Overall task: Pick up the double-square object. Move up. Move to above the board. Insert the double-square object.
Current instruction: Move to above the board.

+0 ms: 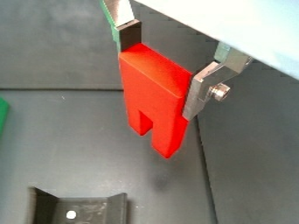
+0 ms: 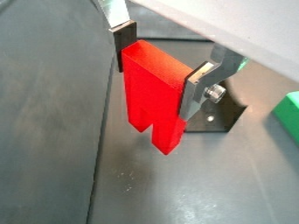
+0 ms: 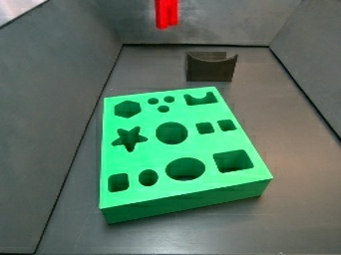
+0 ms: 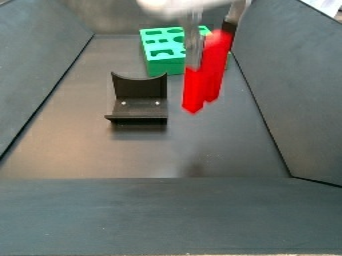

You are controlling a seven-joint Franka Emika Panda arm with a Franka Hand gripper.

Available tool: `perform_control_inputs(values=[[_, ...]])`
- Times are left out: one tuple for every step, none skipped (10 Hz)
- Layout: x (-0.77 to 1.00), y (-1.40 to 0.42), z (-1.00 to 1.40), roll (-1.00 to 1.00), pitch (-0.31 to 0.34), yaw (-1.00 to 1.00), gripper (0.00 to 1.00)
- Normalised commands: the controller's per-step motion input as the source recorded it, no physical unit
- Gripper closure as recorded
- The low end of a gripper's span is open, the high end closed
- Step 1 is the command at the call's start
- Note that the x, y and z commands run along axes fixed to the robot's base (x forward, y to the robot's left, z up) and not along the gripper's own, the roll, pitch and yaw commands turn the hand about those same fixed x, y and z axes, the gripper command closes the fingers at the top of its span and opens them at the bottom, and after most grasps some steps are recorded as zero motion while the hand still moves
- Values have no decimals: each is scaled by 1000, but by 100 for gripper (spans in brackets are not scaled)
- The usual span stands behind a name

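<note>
My gripper (image 1: 163, 66) is shut on the double-square object (image 1: 156, 92), a bright red block that hangs prongs-down between the silver fingers in both wrist views (image 2: 152, 96). It is held well above the dark floor. In a side view the red block (image 3: 167, 12) shows at the far back, beyond the board (image 3: 180, 144), a thick green slab with several shaped holes. In another side view the block (image 4: 205, 72) hangs below the gripper (image 4: 218, 18), nearer than the board (image 4: 171, 47).
The fixture (image 4: 136, 100), a dark U-shaped bracket, stands on the floor between the block and the board (image 3: 209, 65); it also shows below the gripper (image 2: 222, 109). Grey sloping walls (image 3: 67, 90) enclose the floor.
</note>
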Motion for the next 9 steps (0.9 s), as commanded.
perform_control_inputs(values=[[-80,-176,1000,0,0,20,100],[-73,-165,1000,-1,13,23,100],[-71,-159,1000,-4,22,24,100],[-48,-133,999,-8,39,26,100],[-31,-106,874,-11,50,26,100],[1,-58,633,-19,70,27,100],[11,-34,455,-23,82,24,100],[17,-21,221,-24,87,25,100],[53,-1000,114,31,125,-1000,100]])
